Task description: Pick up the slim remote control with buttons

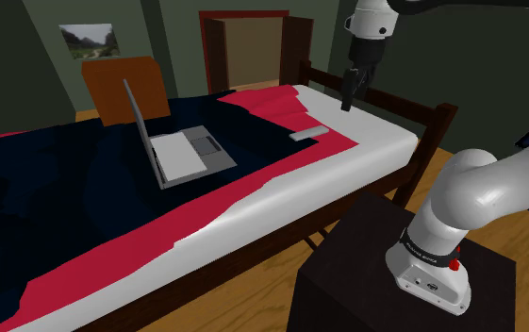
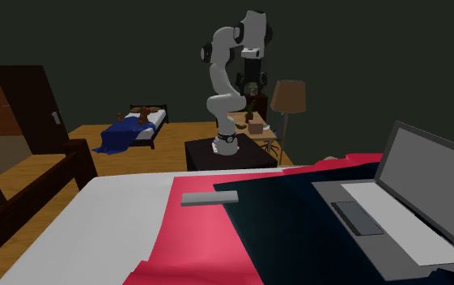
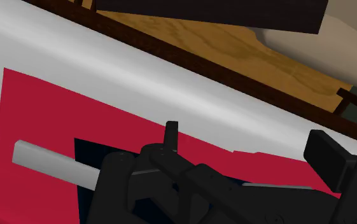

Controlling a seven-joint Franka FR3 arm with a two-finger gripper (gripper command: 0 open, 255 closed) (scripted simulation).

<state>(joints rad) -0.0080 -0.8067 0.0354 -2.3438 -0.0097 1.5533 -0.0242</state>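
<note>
A wide bed (image 1: 272, 207) with a white sheet is being seen stretching beneath the pincer (image 1: 348, 98). Most of it is being covered by a dark navy blanket (image 1: 64, 179), bordered by a red cover (image 1: 272, 104) that is lying under the pincer. The white arm (image 1: 498, 193) is being carried up from its black stand (image 1: 366, 273), which is standing beside the bed, lower than the pincer and well apart from it. An open grey laptop (image 1: 182, 151) is being supported on the navy blanket, well apart from the pincer, toward the shoulder view's left. The pincer is being held high over the bed's edge, pointing downward, and in the wrist view its two black fingers (image 3: 326, 153) are being kept wide apart and empty. The slim remote control (image 1: 311, 133), drawn as a plain grey bar on which buttons cannot be made out, is lying flat on the red cover, one end at the navy blanket's border. It is being left untouched below the pincer, a little toward the shoulder view's left, and in the wrist view it is being partly hidden behind the hand's black body. Behind the stand, in the second exterior view, a shaded lamp (image 2: 288, 95) and a small bed with a blue cloth (image 2: 132, 129) are being shown, while a doorway (image 1: 253, 52) and a framed landscape (image 1: 88, 40) are being shown beyond the pincer in the shoulder view. Small lettering (image 1: 424, 253) on the arm's lowest link is being rendered too fine to be read.
</note>
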